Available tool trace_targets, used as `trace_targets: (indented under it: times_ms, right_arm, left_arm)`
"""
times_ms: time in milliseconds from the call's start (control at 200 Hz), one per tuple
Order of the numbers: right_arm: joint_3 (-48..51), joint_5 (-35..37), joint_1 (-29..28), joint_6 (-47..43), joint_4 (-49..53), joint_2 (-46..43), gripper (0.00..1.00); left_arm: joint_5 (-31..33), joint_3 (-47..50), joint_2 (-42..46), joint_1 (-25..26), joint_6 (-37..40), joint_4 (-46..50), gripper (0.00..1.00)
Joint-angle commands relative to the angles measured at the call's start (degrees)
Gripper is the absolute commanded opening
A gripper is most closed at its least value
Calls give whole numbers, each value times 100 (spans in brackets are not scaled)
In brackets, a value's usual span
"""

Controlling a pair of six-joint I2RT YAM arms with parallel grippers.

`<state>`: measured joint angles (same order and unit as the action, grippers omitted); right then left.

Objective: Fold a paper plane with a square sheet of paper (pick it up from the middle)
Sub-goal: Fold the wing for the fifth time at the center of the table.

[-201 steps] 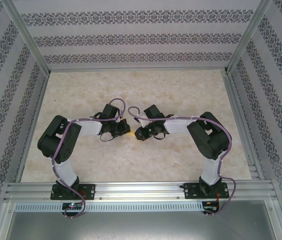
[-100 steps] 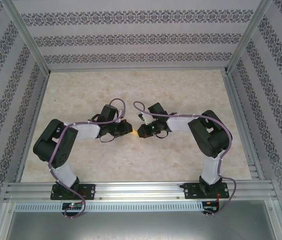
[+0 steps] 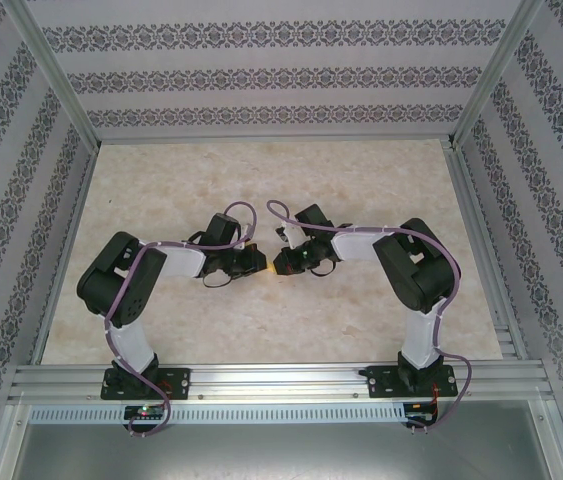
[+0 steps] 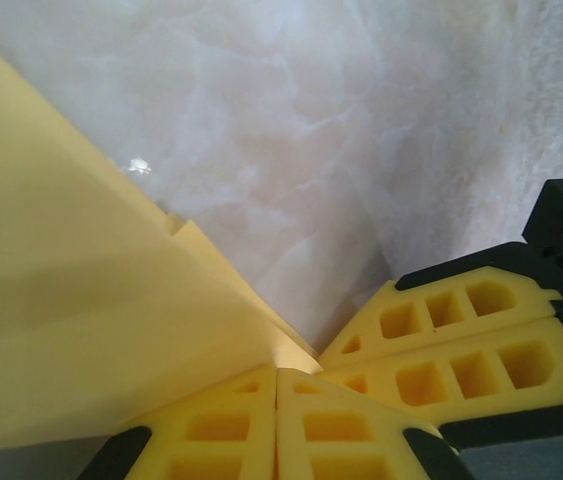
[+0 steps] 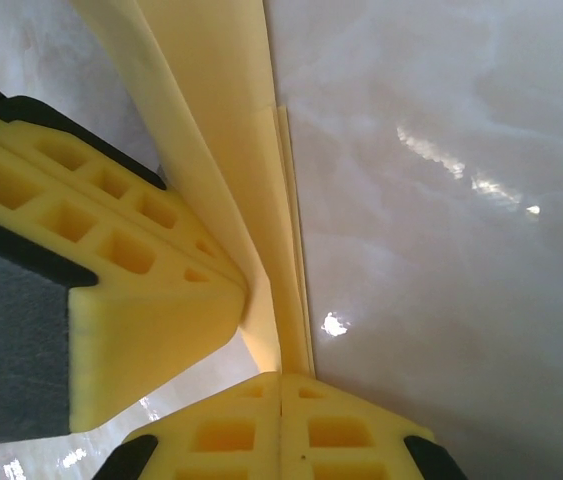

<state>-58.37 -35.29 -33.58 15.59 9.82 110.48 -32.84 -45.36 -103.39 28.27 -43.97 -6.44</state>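
The square sheet of paper (image 4: 81,280) is folded into layers and held just above the marble table between both grippers. In the left wrist view my left gripper (image 4: 278,372) is shut, with the paper's corner pinched at its tips. The right gripper's yellow fingers (image 4: 461,340) sit close beside it. In the right wrist view my right gripper (image 5: 281,376) is shut on the narrow folded edge of the paper (image 5: 216,110), with the left gripper's fingers (image 5: 91,260) pressed against the paper's left side. From above, the left gripper (image 3: 258,259) and the right gripper (image 3: 279,265) meet tip to tip mid-table, a sliver of paper (image 3: 272,268) between them.
The beige marble tabletop (image 3: 261,180) is fenced by aluminium rails (image 3: 271,375) at the front and patterned walls (image 3: 261,75) at the back and sides. Both arms bend inward from their bases at the near edge.
The two grippers still sit tip to tip. The left arm's elbow swung out left and came back.
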Motion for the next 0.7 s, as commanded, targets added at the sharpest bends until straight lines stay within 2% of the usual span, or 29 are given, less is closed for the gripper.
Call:
trace_targets:
  times_ms: [0,315,560,694]
  right_arm:
    - [-62,-30,28,42,169,189,5]
    - [-95,-50,30,-3,283,97,7]
    - [-88,-26,30,5,324,128,7]
    - [-44,-13,50,133,278,-45,12]
  left_arm:
    - [140,-131,-149,76,135,-56,8]
    - [637,-342,-162,80,99,576,7]
    - [747,-415,-196,81,-17,699,8]
    - [820,-502,-274,75,-15,1002,7]
